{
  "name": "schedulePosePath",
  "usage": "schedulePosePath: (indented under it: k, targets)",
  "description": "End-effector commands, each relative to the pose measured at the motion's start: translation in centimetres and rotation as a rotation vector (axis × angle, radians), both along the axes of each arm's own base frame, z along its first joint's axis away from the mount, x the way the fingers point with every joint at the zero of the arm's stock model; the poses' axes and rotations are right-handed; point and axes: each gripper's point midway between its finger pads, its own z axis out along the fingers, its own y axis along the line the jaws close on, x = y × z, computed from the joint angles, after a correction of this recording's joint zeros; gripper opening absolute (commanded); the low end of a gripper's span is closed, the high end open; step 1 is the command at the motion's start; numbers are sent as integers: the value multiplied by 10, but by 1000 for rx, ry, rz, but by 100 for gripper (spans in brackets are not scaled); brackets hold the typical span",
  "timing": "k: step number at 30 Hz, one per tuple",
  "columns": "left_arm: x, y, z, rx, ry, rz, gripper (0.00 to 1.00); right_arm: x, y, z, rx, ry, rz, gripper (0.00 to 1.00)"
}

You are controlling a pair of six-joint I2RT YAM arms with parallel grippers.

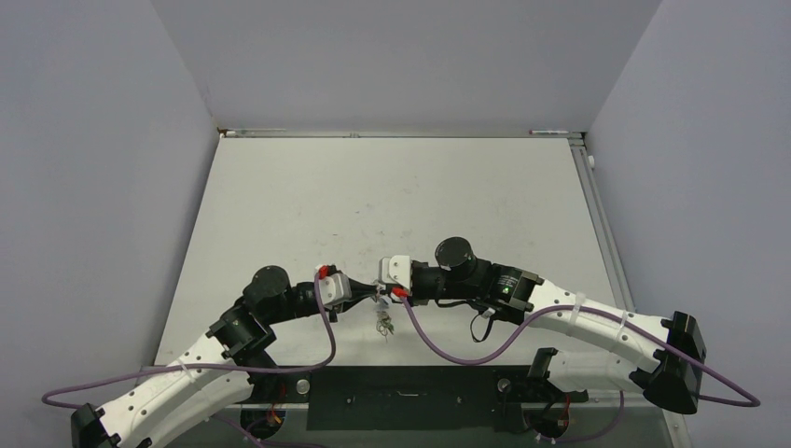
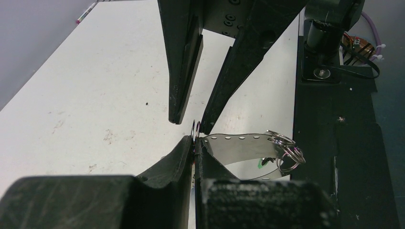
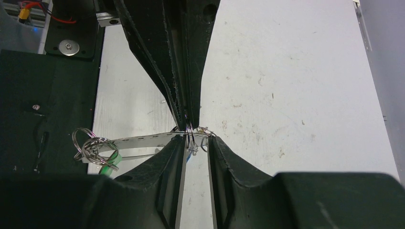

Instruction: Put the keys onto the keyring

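Note:
The keyring [image 2: 239,145] shows as a thin grey metal band with small holes, bent into a loop. My left gripper [image 2: 195,143] is shut on its end, where a small wire ring [image 3: 191,138] pokes out of the jaws. A bunch of split rings [image 2: 286,150] hangs on the band's far bend, with a green key head [image 3: 111,161] under it. My right gripper [image 3: 196,139] faces the left one tip to tip. Its jaws stand a little apart around that small ring, which is close to one finger. From above, the keys [image 1: 383,323] dangle below the two grippers; the other keys are too small to tell apart.
The black base plate [image 1: 410,397] lies along the table's near edge, just in front of the dangling keys. Purple cables [image 1: 448,350] loop from both wrists. The white table [image 1: 401,196] stretches beyond the grippers to the back wall.

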Motion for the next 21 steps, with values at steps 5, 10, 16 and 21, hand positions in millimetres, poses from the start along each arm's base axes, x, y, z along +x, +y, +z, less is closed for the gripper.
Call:
schedulePosePath:
  k: [5, 10, 16, 21]
  targets:
    - [2, -3, 41, -72, -83, -7, 0, 5, 10, 25, 62, -48, -5, 22]
    - [1, -3, 40, -71, -81, -12, 0, 7, 12, 22, 56, -47, -9, 20]
    - [1, -4, 40, -72, -81, -15, 0, 9, 14, 18, 47, -48, -11, 15]
    - [0, -4, 40, -73, -81, -15, 0, 11, 14, 15, 40, -52, -19, 5]
